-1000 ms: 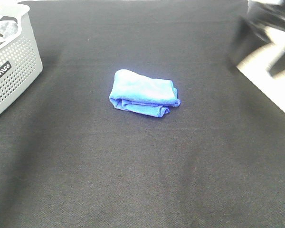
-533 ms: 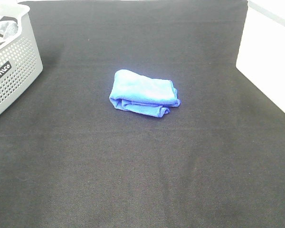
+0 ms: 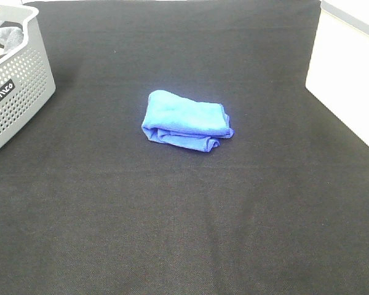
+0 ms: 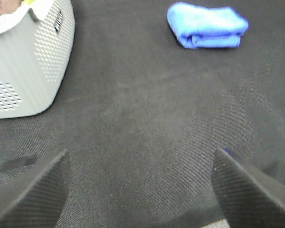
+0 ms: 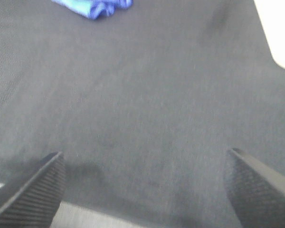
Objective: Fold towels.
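Note:
The royal-blue towel [image 3: 186, 119] lies folded into a small thick bundle in the middle of the black table cover [image 3: 184, 215]. It also shows in the left wrist view [image 4: 206, 25] and partly at the edge of the right wrist view [image 5: 92, 6]. My left gripper [image 4: 140, 190] is open and empty, far from the towel, over bare cloth. My right gripper [image 5: 145, 187] is open and empty, also well away from the towel. Neither gripper shows in the exterior high view.
A grey perforated basket [image 3: 15, 86] with cloth inside stands at the table's left edge, also in the left wrist view [image 4: 31, 61]. A white surface [image 3: 347, 80] borders the black cover on the right.
One second ago a blurred dark arm was at the upper right of the exterior high view; it has left the view. The towel has not moved.

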{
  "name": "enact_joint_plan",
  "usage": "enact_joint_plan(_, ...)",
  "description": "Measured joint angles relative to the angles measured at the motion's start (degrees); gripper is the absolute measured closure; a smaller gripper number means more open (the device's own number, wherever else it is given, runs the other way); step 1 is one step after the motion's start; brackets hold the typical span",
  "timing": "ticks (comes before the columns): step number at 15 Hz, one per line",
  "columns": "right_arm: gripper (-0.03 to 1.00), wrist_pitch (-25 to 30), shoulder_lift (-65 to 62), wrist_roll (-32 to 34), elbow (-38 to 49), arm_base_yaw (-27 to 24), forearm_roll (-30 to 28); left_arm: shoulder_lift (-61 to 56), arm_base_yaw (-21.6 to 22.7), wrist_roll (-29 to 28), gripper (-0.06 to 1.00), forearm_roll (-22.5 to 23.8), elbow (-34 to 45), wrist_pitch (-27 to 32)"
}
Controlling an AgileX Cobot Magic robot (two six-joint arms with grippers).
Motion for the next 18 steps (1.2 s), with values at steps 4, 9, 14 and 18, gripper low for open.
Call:
enact_joint_plan(4, 0.12, -0.34, -0.86, -0.86, 0.00, 0.00, 0.00, 0.00, 0.00, 6.88, 0.17, -2.35, 1.95, -3.55)
enact_joint_plan(9, 0.12, -0.34, -0.86, -0.97, 0.00, 0.00, 0.00, 0.00, 0.00, 7.28, 0.17, -2.75, 1.95, -3.90)
enact_joint_plan(14, 0.12, -0.34, -0.86, -0.97, 0.00, 0.00, 0.00, 0.00, 0.00, 7.28, 0.17, -2.75, 1.95, -3.90)
enact_joint_plan(18, 0.12, -0.34, -0.86, -1.03, 0.00, 0.00, 0.00, 0.00, 0.00, 7.28, 0.17, -2.75, 1.95, -3.90)
